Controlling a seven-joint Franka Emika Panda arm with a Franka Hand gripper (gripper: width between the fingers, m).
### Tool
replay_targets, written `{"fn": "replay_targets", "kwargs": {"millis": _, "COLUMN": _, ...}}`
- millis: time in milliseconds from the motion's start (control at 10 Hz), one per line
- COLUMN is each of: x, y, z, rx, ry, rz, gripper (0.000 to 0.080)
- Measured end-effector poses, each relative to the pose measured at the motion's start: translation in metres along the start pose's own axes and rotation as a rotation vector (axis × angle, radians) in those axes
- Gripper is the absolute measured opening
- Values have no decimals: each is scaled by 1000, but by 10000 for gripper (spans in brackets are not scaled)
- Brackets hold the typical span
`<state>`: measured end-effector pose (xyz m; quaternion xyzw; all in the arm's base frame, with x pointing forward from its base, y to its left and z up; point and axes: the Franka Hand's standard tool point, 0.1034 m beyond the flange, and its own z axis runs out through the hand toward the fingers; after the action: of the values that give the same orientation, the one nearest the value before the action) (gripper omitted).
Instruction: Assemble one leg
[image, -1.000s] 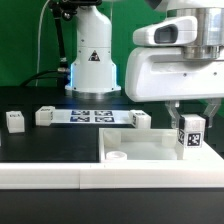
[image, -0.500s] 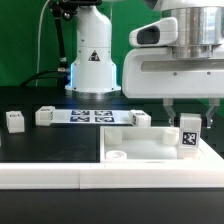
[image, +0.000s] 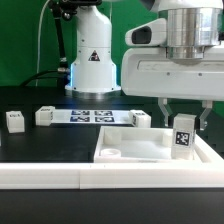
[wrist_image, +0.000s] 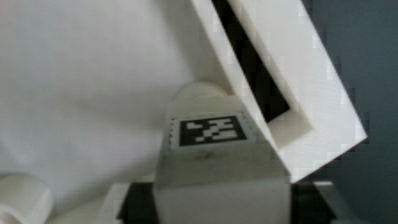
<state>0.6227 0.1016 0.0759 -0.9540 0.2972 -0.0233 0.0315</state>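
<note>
My gripper is shut on a leg, a small white post with a black-and-white tag facing the camera. It holds the leg upright over the right part of the large flat white panel. In the wrist view the leg fills the space between the dark fingers, with the panel behind it. A round socket shows on the panel's front left corner. Whether the leg's foot touches the panel cannot be told.
Three more legs lie on the black table: one at the far left, one beside it, one near the middle. The marker board lies between them. A long white border bar runs along the front. The robot base stands behind.
My gripper has moved toward the exterior view's left with the leg. The panel has slid slightly to the left as well.
</note>
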Motion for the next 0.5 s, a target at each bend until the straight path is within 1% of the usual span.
{"fn": "replay_targets", "kwargs": {"millis": 200, "x": 0, "y": 1, "z": 1, "rx": -2, "ry": -1, "rz": 0, "gripper": 310}}
{"fn": "replay_targets", "kwargs": {"millis": 300, "x": 0, "y": 1, "z": 1, "rx": -2, "ry": -2, "rz": 0, "gripper": 489}}
{"fn": "replay_targets", "kwargs": {"millis": 400, "x": 0, "y": 1, "z": 1, "rx": -2, "ry": -2, "rz": 0, "gripper": 614}}
{"fn": "replay_targets", "kwargs": {"millis": 500, "x": 0, "y": 1, "z": 1, "rx": -2, "ry": -2, "rz": 0, "gripper": 614}}
